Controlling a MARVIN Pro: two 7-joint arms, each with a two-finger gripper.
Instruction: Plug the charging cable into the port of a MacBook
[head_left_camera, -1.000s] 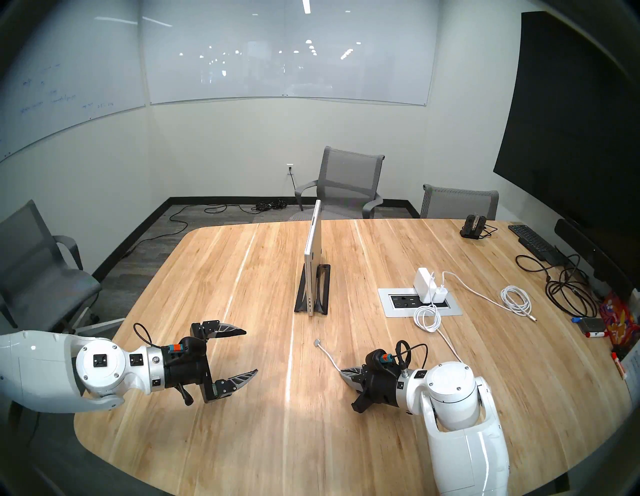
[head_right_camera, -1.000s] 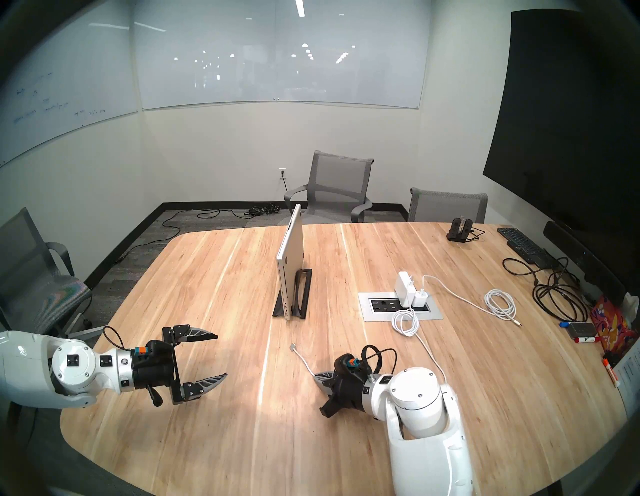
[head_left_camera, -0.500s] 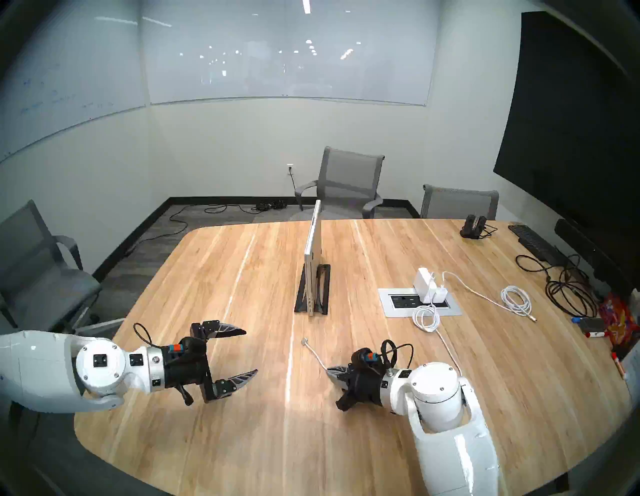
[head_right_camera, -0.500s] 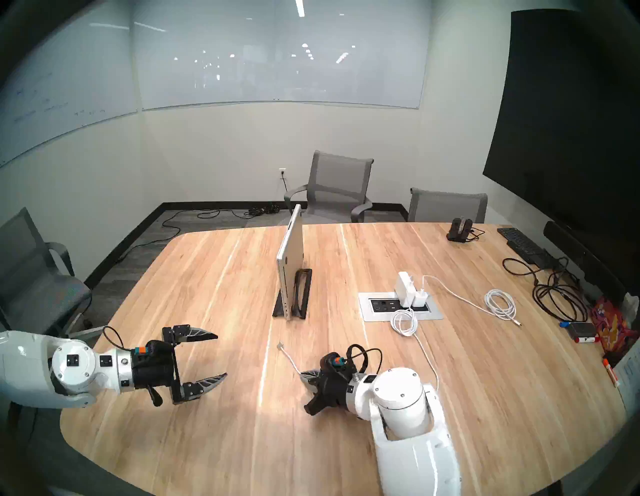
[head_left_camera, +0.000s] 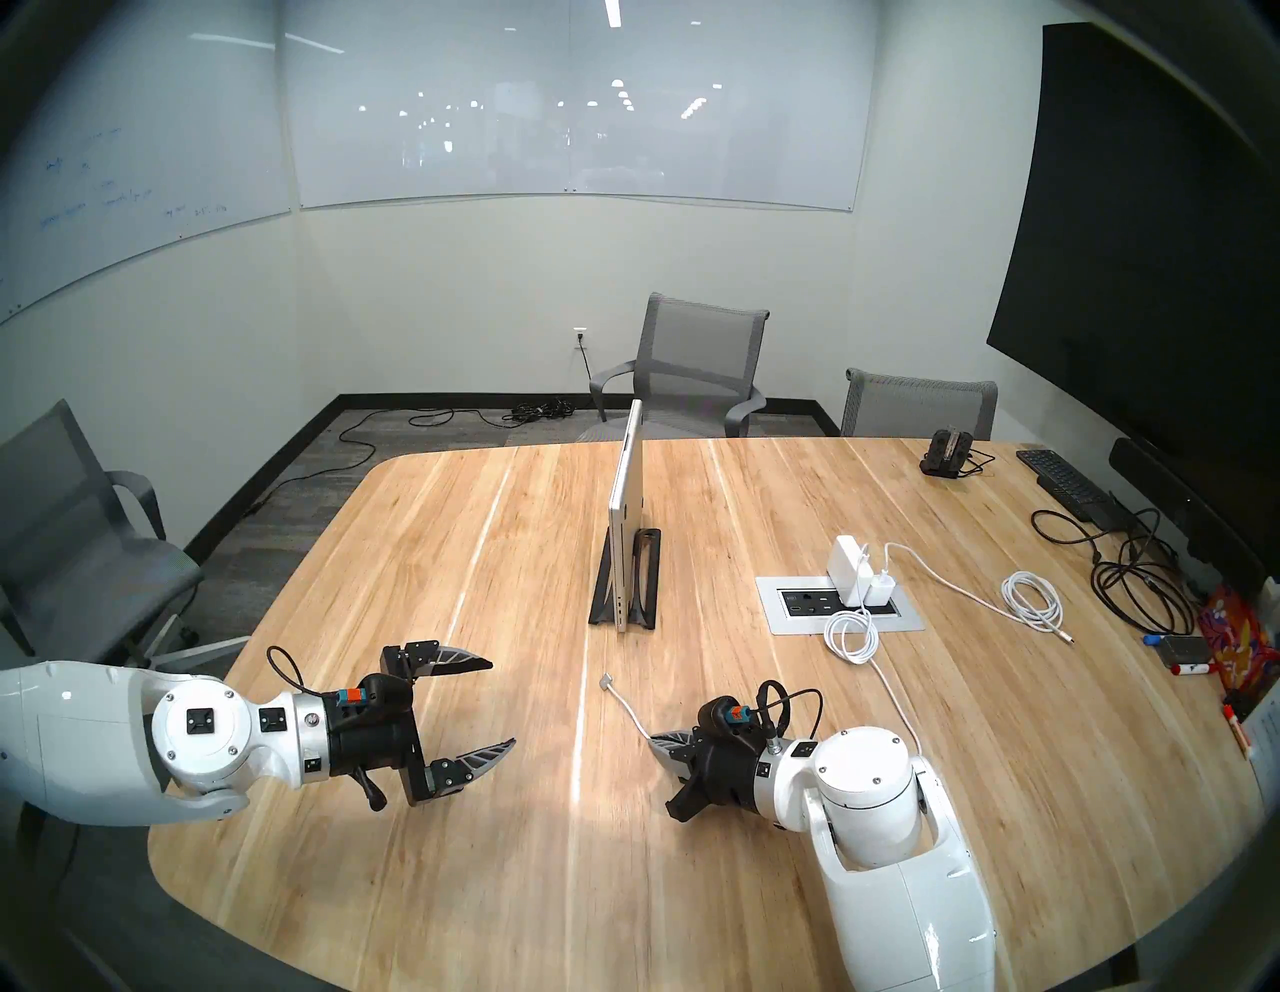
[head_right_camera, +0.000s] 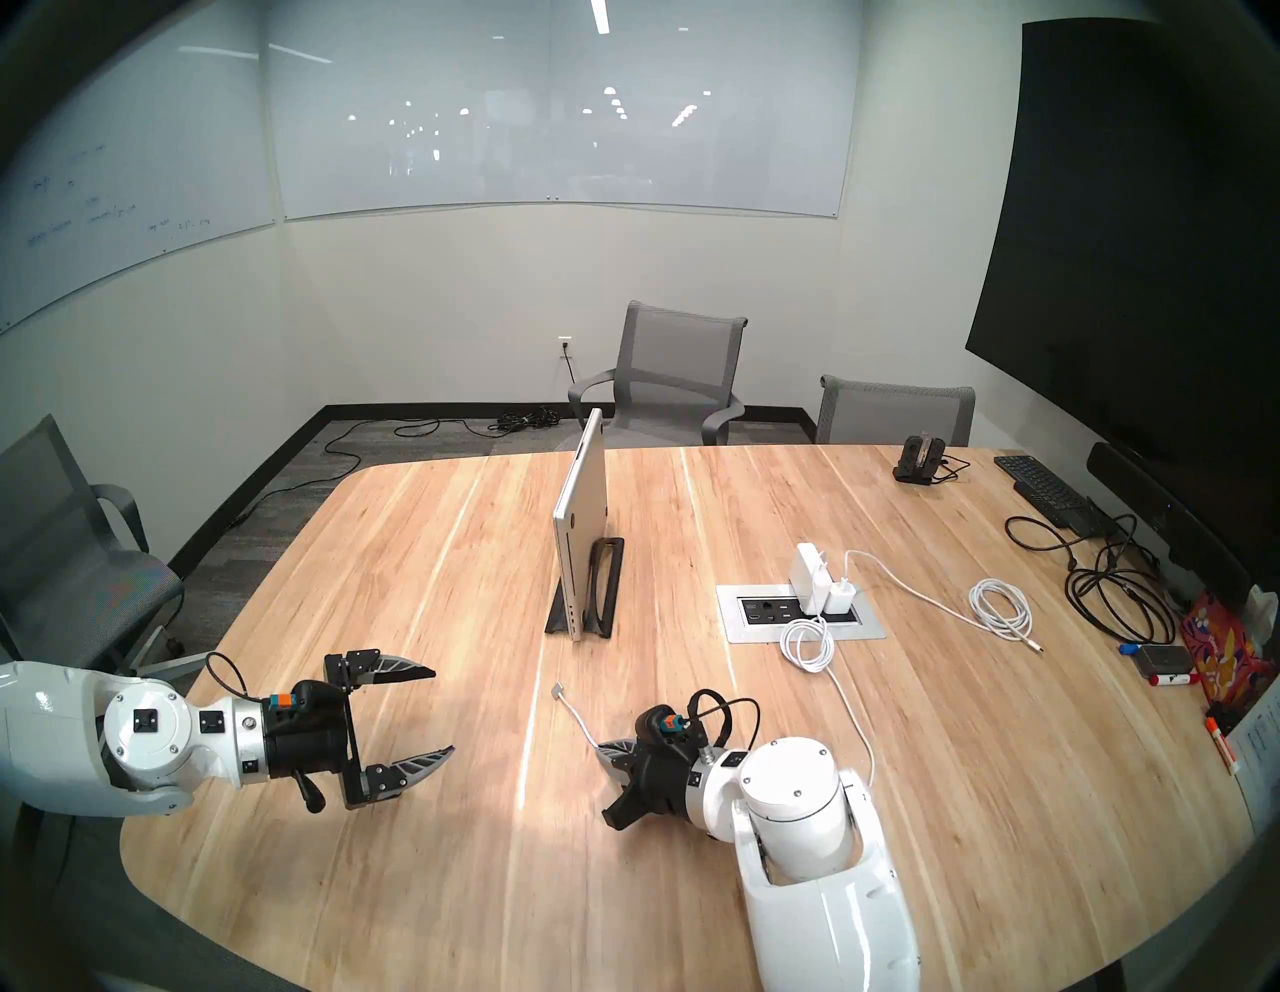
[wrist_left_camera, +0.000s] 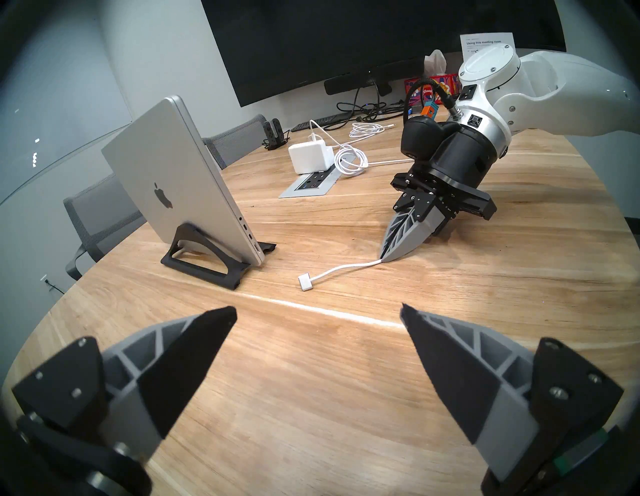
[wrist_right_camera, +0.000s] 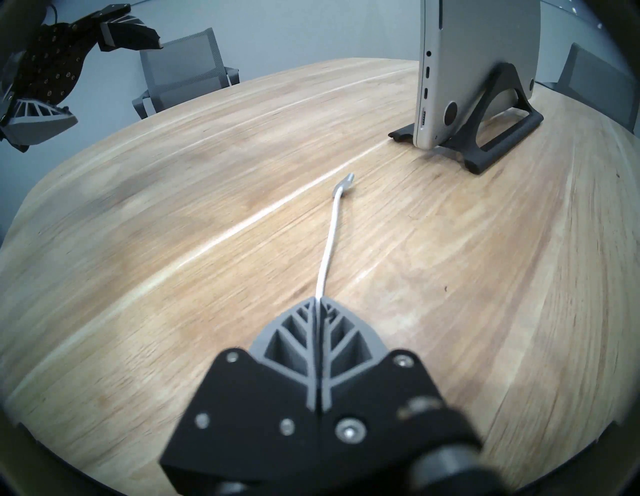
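Observation:
The silver MacBook (head_left_camera: 625, 512) stands on edge in a black stand (head_left_camera: 644, 582) mid-table, its ports (wrist_right_camera: 426, 93) facing me. My right gripper (head_left_camera: 654, 740) is shut on the white charging cable (head_left_camera: 632, 710), a short way behind its flat connector (head_left_camera: 607, 681), which lies ahead of the fingertips (wrist_right_camera: 318, 303) on the wood. The connector (wrist_left_camera: 304, 281) lies in front of the laptop's near edge, apart from it. The cable runs back to the white power brick (head_left_camera: 848, 558). My left gripper (head_left_camera: 502, 703) hovers open and empty at the near left.
A power outlet plate (head_left_camera: 838, 604) is set into the table, with a coiled white cable (head_left_camera: 1032, 599) to its right. Black cables (head_left_camera: 1136, 575), a keyboard (head_left_camera: 1067, 485) and a dark screen (head_left_camera: 1143, 228) line the right side. Chairs (head_left_camera: 692, 367) stand round the table.
My right gripper has moved to the left with the charging cable, carrying the connector left and slightly farther along. The left arm has not moved.

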